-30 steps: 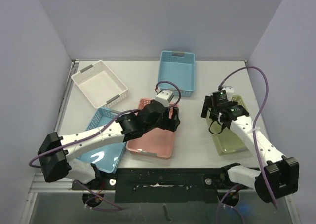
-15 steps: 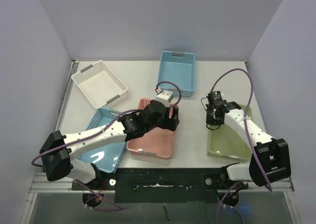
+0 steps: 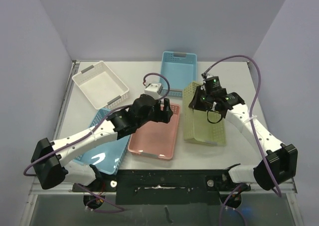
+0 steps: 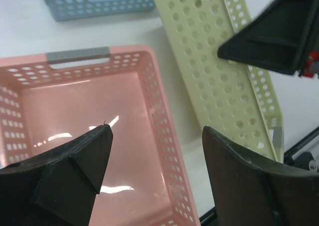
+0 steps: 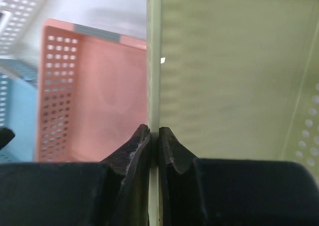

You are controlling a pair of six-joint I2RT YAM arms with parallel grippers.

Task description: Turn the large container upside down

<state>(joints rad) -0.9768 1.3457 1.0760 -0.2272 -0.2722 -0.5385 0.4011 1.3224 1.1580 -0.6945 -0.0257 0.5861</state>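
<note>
We see the right gripper [image 5: 154,136] pinched tight on the rim of the yellow-green container [image 3: 203,120]. Half a second ago that container lay flat and open-side up near the table's right edge. Now it has swung left and stands tipped on edge, just beside the pink basket [image 3: 154,136]. Whether its lower edge rests on the table we cannot quite tell. The left gripper [image 4: 157,131] hangs over the pink basket with its jaws spread wide, holding nothing, and has drawn back slightly.
</note>
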